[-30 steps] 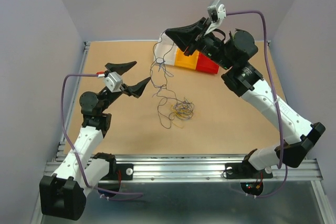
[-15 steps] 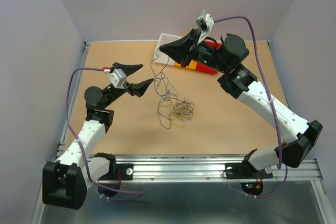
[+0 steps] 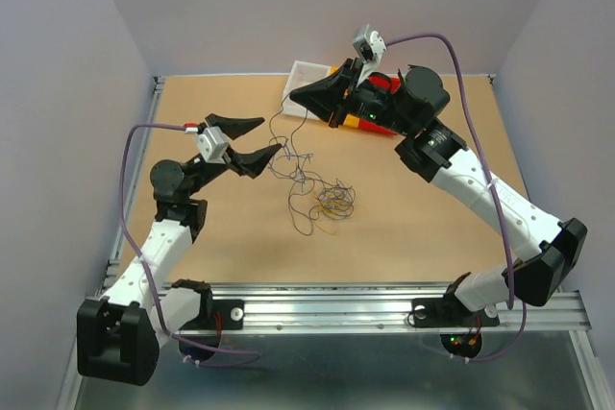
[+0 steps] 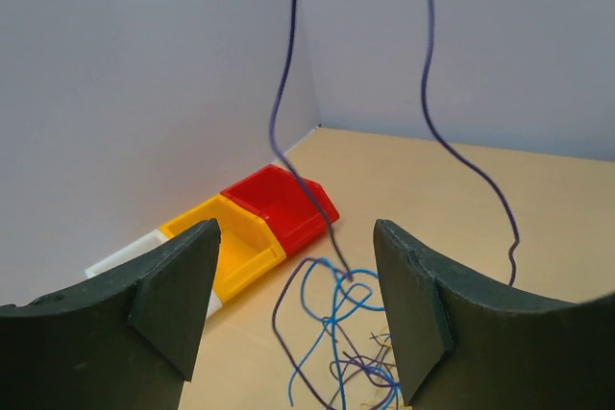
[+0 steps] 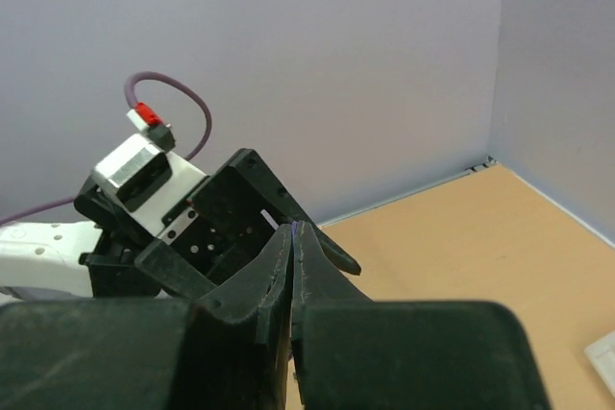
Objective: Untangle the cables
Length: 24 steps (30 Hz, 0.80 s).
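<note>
The cables (image 3: 322,201) are a thin tangle of yellow, dark purple and blue wires on the table's middle. One dark purple wire (image 3: 283,132) rises from the tangle to my right gripper (image 3: 296,95), which is shut on it and raised near the bins. In the left wrist view this wire (image 4: 279,112) hangs down between the fingers to the tangle (image 4: 360,333). My left gripper (image 3: 269,136) is open, its jaws on either side of the hanging wire, not touching it. In the right wrist view the right gripper (image 5: 293,228) is shut with a purple sliver between the tips.
A row of white (image 3: 306,79), yellow (image 4: 231,237) and red (image 4: 283,201) bins stands at the table's back, under my right arm. Grey walls enclose the table on three sides. A metal rail (image 3: 336,304) runs along the near edge.
My right gripper has swung left and nearer with the wire, now in front of the bins. My left gripper has barely moved. The tangle has barely shifted.
</note>
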Available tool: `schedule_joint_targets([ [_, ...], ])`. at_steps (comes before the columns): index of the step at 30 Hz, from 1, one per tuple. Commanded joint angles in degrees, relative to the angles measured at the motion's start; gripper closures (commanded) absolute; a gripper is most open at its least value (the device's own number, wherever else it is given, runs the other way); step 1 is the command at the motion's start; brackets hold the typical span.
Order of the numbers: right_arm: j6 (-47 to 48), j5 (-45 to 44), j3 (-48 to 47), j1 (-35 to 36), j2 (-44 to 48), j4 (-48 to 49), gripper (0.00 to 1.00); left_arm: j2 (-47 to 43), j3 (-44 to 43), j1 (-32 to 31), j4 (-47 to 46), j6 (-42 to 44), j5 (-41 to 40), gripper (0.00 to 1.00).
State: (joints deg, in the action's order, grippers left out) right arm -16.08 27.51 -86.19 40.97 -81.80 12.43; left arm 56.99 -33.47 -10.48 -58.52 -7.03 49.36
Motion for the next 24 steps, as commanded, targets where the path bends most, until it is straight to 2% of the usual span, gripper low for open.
schedule_joint_targets([
  [1,-0.27,-0.17,0.32,0.51,0.15,3.22,0.99,-4.6,0.25,-0.15,-3.01,2.62,1.96,0.33],
  [4,-0.27,-0.26,0.24,0.51,0.15,3.22,0.99,-6.19,0.16,-0.15,0.95,4.3,-3.02,0.34],
  [9,-0.89,1.05,-0.38,0.51,-0.38,3.22,1.0,-4.27,-0.89,-0.24,-0.8,1.76,-0.15,0.32],
  [18,-2.03,2.29,-1.7,1.04,-1.34,3.57,1.0,4.26,-6.77,-3.05,-3.44,-1.86,-1.37,0.31],
  [19,-2.12,2.46,-1.78,1.04,-1.52,3.66,0.99,4.62,-7.13,-3.4,-3.35,-1.59,-1.98,0.32],
  [20,-2.2,2.64,-1.79,1.13,-1.61,3.75,0.99,5.58,-7.48,-4.45,-2.48,-1.15,-2.69,0.38],
  [22,-2.47,3.17,-1.96,1.22,-1.7,4.01,0.99,6.81,-9.23,-5.25,-0.9,0.25,-3.05,0.43],
  [23,-2.56,3.08,-2.14,1.22,-1.87,4.1,1.0,8.03,-9.68,-5.6,0.24,0.61,-2.7,0.51],
  [24,-2.56,3.08,-2.57,1.22,-2.13,4.18,1.0,8.57,-9.85,-5.86,0.51,0.7,-2.26,0.53],
])
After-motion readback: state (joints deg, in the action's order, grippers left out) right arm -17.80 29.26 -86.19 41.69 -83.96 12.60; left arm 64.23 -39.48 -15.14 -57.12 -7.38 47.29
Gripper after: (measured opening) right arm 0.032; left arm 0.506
